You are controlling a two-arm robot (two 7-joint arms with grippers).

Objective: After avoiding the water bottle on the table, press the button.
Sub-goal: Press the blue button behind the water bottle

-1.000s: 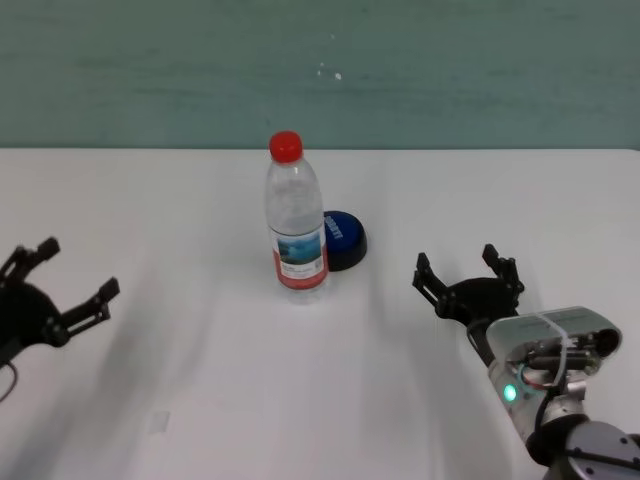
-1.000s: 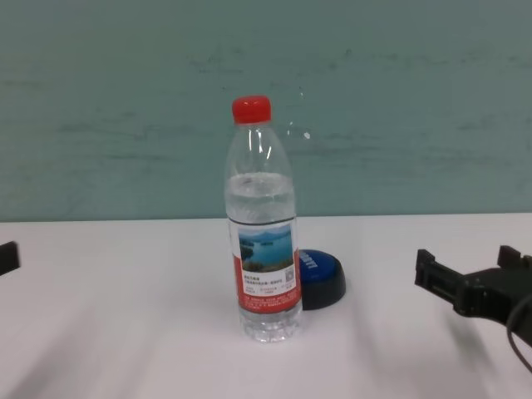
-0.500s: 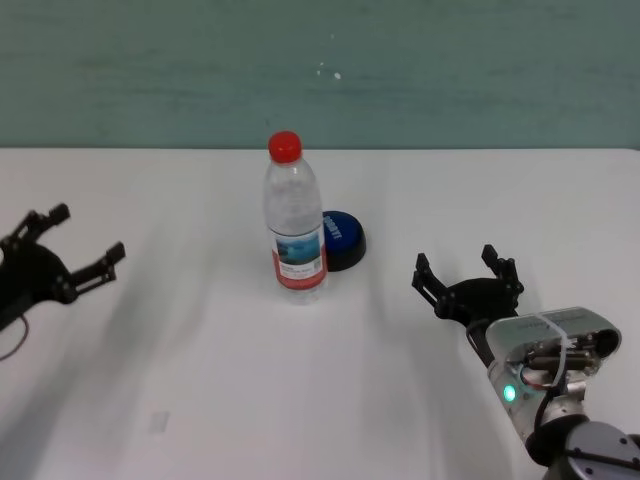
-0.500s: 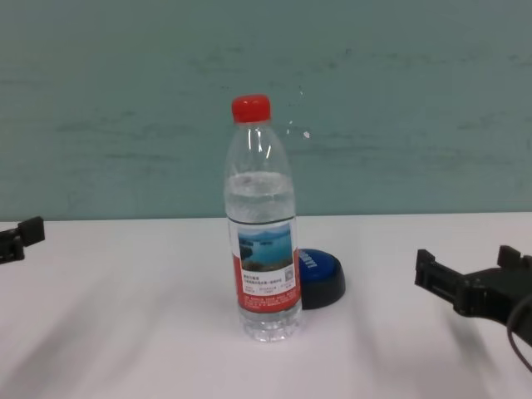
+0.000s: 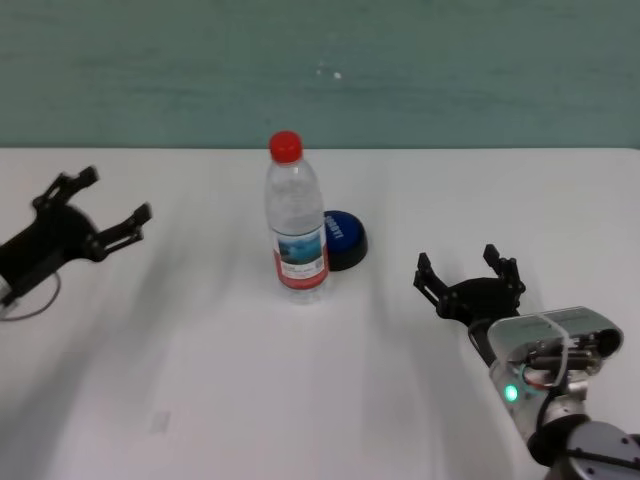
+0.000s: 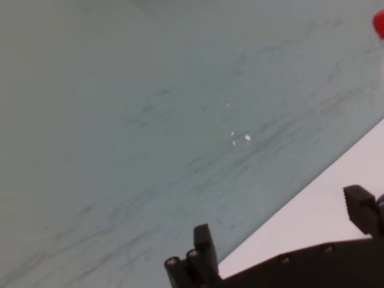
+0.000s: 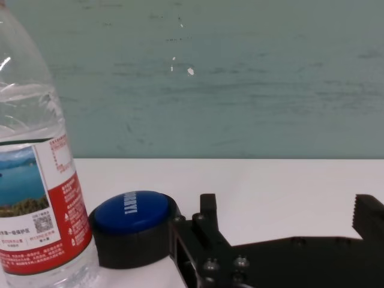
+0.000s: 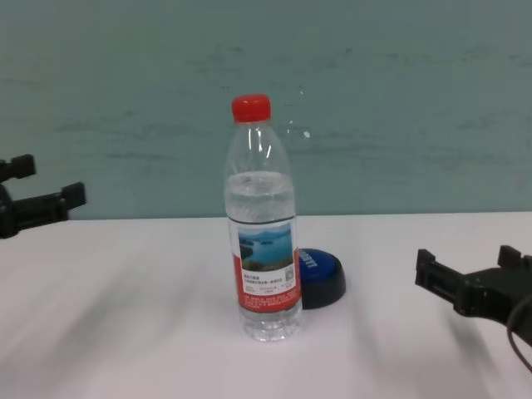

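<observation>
The water bottle (image 5: 296, 226) stands upright mid-table, clear with a red cap and a lake label; it also shows in the chest view (image 8: 263, 258) and the right wrist view (image 7: 36, 180). Right behind it, slightly to its right, sits the blue button (image 5: 343, 238) (image 8: 321, 278) (image 7: 133, 217), partly hidden by the bottle. My left gripper (image 5: 113, 196) (image 8: 48, 181) (image 6: 282, 222) is open, raised above the white table (image 5: 300, 390), far left of the bottle. Open and low, my right gripper (image 5: 460, 268) (image 8: 468, 263) (image 7: 288, 213) rests right of the button, empty.
A teal wall (image 5: 320, 70) runs along the table's far edge. Only the bottle's red cap (image 6: 379, 24) shows at the edge of the left wrist view.
My left gripper has risen and moved away from me and rightward, toward the bottle's side. The right arm, bottle and button have not moved.
</observation>
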